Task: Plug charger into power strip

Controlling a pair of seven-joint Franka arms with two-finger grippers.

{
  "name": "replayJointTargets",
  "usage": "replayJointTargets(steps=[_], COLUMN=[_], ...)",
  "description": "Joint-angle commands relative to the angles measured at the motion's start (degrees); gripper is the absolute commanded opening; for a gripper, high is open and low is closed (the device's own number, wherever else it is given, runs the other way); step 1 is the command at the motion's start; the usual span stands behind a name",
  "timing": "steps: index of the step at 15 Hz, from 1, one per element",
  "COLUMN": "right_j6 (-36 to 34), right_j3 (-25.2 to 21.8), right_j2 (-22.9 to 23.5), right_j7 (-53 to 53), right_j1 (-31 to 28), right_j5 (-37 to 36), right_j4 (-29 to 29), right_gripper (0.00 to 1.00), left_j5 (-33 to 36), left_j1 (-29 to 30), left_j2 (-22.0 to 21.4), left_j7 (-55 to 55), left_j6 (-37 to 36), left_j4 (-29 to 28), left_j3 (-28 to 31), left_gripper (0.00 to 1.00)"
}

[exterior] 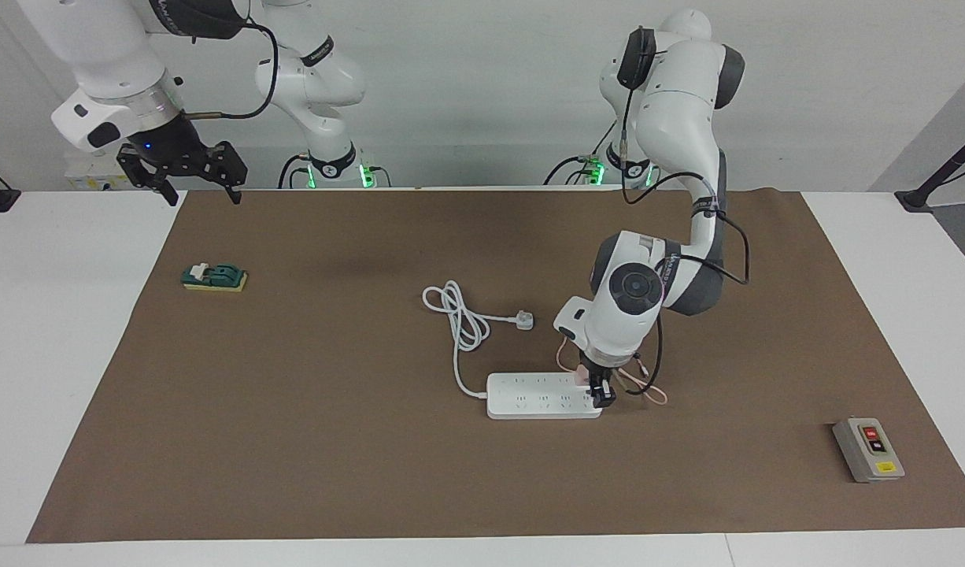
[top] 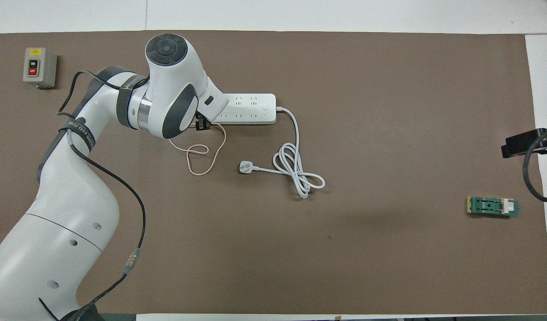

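Note:
The white power strip lies flat mid-table. The pale pink charger stands on the strip's end toward the left arm, in the row nearer the robots. Its thin pink cable loops on the mat beside it. My left gripper points down over that same end of the strip, right next to the charger; whether it still touches the charger cannot be told. In the overhead view the left arm hides the charger. My right gripper waits open and empty high above the mat's edge at its own end.
The strip's thick white cord coils nearer the robots and ends in a white three-pin plug. A grey button box sits toward the left arm's end, a small green part toward the right arm's.

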Motion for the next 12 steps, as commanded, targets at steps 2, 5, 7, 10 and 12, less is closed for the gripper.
replayJointTargets(steps=[2,5,7,10,12], right_j6=[-0.21,-0.21,-0.21,-0.21,-0.3], right_j3=[0.2,0.2,0.2,0.2,0.11], right_j2=[-0.53,-0.53,-0.62,-0.53,-0.53], right_j7=[-1.08,-0.99,-0.99,-0.99,-1.08], right_j1=[-0.57,-0.57,-0.57,-0.57,-0.57], right_j5=[-0.33,-0.33,-0.33,-0.33,-0.33], right_j4=[-0.45,-0.45,-0.45,-0.45,-0.45], right_gripper=[1.0,1.0,1.0,1.0,1.0], left_j5=[-6.12,-11.22,-11.32,-10.97,-10.97], left_j1=[1.01,1.7,2.06,2.32,4.51], left_j2=[-3.87,-7.21,-10.98,-17.31,-20.39], left_j7=[-0.72,-3.52,-10.44,-20.64,-25.49], left_j6=[0.58,-1.08,-5.73,-14.77,-19.53], left_j4=[-0.65,-0.73,-0.73,-0.73,-0.65], left_j3=[0.2,0.55,0.64,0.72,0.81], left_gripper=[1.0,1.0,1.0,1.0,1.0])
